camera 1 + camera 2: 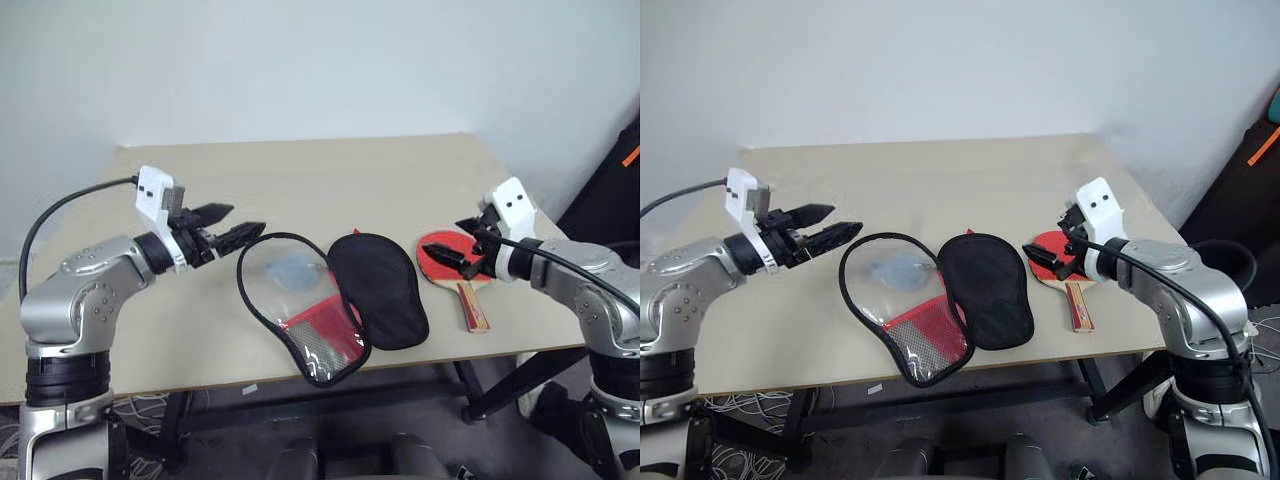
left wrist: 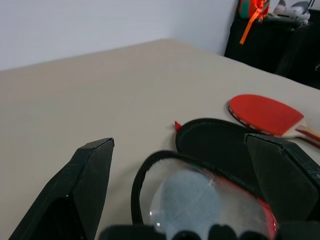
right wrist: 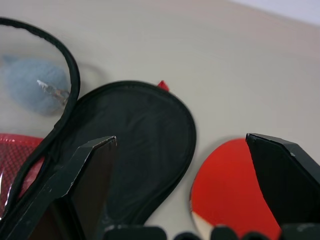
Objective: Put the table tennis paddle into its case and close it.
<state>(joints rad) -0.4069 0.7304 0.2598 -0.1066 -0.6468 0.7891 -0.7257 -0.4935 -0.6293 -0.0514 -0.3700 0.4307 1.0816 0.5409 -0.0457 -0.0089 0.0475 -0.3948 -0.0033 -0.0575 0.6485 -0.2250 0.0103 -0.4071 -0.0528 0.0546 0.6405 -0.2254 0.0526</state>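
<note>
Red-rubber round paddle [image 1: 446, 256] lies beside the unzipped fabric-and-clear-plastic case [image 1: 330, 305].

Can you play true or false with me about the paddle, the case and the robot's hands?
1. The paddle is inside the case. False: it lies on the table, beside the case.
2. The case is zipped shut. False: it lies spread open.
3. Both hands are open. True: the left hand and the right hand hold nothing.
4. The right hand is by the paddle. True.
5. The paddle's face is blue. False: it is red.
</note>
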